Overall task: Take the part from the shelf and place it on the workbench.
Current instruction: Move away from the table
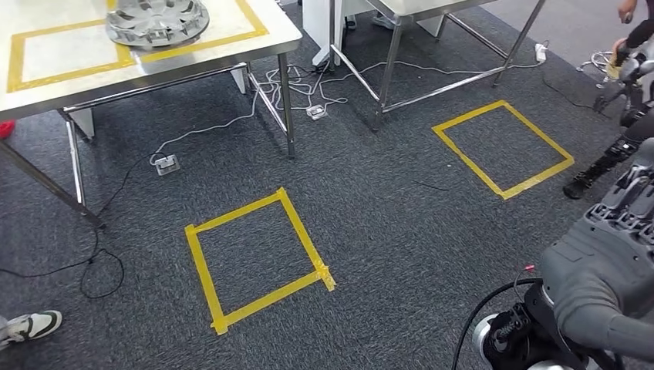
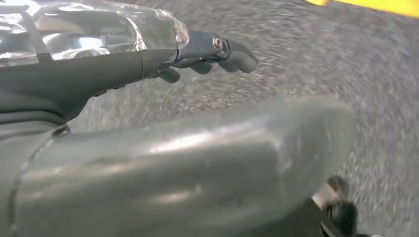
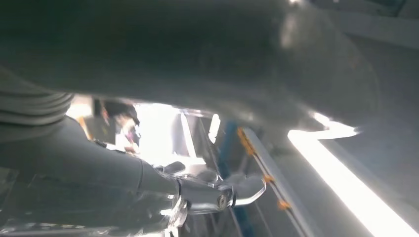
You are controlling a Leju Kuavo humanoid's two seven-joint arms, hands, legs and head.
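One silver spoked wheel cover (image 1: 156,21) on my white yellow-taped workbench (image 1: 231,37), two yellow tape squares (image 1: 254,262) on grey carpet, my left hand (image 2: 148,98) open and empty, right hand (image 3: 163,187) fingers' state I cannot tell, no writing legible.

At the lower right of the head view, the robot's grey ribbed arm cover (image 1: 601,285) carries a black cable (image 1: 482,312); the left hand (image 2: 197,52) shows dark fingers with a silver screw.
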